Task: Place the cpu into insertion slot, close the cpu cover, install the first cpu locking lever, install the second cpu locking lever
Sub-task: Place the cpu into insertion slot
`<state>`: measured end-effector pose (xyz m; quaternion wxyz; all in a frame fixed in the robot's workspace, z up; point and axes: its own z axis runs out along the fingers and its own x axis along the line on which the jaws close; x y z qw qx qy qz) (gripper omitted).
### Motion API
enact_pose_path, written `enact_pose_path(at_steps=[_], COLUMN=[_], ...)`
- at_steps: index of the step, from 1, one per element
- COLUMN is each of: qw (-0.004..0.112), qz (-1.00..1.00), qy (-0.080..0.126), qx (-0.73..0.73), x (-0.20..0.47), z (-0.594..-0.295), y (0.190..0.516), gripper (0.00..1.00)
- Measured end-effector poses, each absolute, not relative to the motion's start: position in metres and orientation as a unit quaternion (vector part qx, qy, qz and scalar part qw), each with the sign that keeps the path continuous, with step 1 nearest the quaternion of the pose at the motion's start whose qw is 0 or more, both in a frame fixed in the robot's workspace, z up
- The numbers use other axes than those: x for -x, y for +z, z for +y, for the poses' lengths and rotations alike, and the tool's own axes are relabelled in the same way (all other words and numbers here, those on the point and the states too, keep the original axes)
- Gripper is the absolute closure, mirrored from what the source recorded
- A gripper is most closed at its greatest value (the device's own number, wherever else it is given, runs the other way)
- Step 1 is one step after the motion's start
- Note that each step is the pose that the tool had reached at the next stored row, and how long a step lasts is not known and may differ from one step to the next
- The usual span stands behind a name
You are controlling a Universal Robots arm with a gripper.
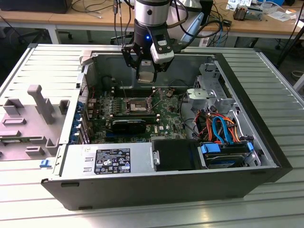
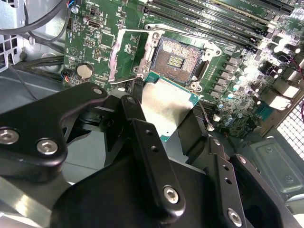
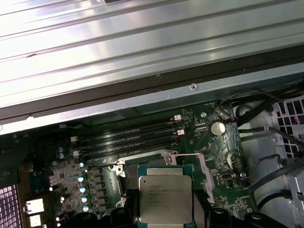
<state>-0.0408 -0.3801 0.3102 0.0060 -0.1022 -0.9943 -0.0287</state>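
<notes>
**CPU carried above its open socket.**

The cpu [image 2: 166,107], 1 chip, hangs flat with its metal top upward, pinched at 2 opposite edges by the 2 fingers of the gripper [image 2: 164,114]. It is above the insertion slot [image 2: 178,61] and not yet in it. The edge grip probably keeps the underside free and the chip square to the socket. The 1 cpu cover [image 2: 114,59] stands swung open beside the slot, leaving the dark contact field bare (judged: so that the chip can enter). In the first wrist view the cpu [image 3: 165,199] overlaps the slot's rim; past it lie what look like 4 long memory slots [image 3: 133,135] and 1 coin battery [image 3: 217,127]. The green circuit board [image 1: 168,121] sits inside 1 open computer case [image 1: 142,190].
</notes>
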Motion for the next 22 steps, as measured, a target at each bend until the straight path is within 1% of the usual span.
enact_pose_path(at_steps=[22], qw=[0.006], qz=[-0.994], qy=[-0.029], qx=[0.108], x=[0.0408], z=[-0.3801], y=[0.3089], gripper=[0.46])
